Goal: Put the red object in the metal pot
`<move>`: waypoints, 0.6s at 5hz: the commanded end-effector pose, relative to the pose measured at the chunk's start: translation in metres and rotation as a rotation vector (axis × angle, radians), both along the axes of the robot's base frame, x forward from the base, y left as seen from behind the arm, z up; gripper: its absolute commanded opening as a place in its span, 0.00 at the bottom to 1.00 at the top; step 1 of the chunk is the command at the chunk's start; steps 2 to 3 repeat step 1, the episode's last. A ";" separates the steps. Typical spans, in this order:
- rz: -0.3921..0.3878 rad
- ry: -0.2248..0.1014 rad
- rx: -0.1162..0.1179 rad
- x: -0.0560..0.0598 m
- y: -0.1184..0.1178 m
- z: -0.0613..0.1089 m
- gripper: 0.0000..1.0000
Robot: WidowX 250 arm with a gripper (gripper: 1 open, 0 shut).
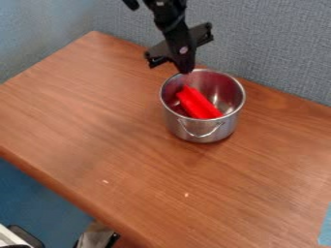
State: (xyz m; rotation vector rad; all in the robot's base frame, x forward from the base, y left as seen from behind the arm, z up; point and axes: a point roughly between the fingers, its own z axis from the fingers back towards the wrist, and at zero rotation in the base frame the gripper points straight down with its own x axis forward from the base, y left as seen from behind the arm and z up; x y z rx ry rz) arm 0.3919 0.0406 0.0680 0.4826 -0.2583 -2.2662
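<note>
Looking right of centre in the frame, you find the red object (195, 103) already lying inside the metal pot (204, 108), leaning against its left inner wall. The gripper (187, 68) hangs just above the pot's upper-left rim, jaws pressed together and holding nothing. The block looks rigid, light and smooth, so if you must regrasp it, pinch across its narrow sides near the upper end. The wooden table (91, 107) carries nothing else.
</note>
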 end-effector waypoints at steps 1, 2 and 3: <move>-0.016 -0.055 0.038 0.018 0.005 0.015 0.00; -0.016 -0.055 0.038 0.018 0.005 0.015 0.00; -0.016 -0.055 0.038 0.018 0.005 0.015 0.00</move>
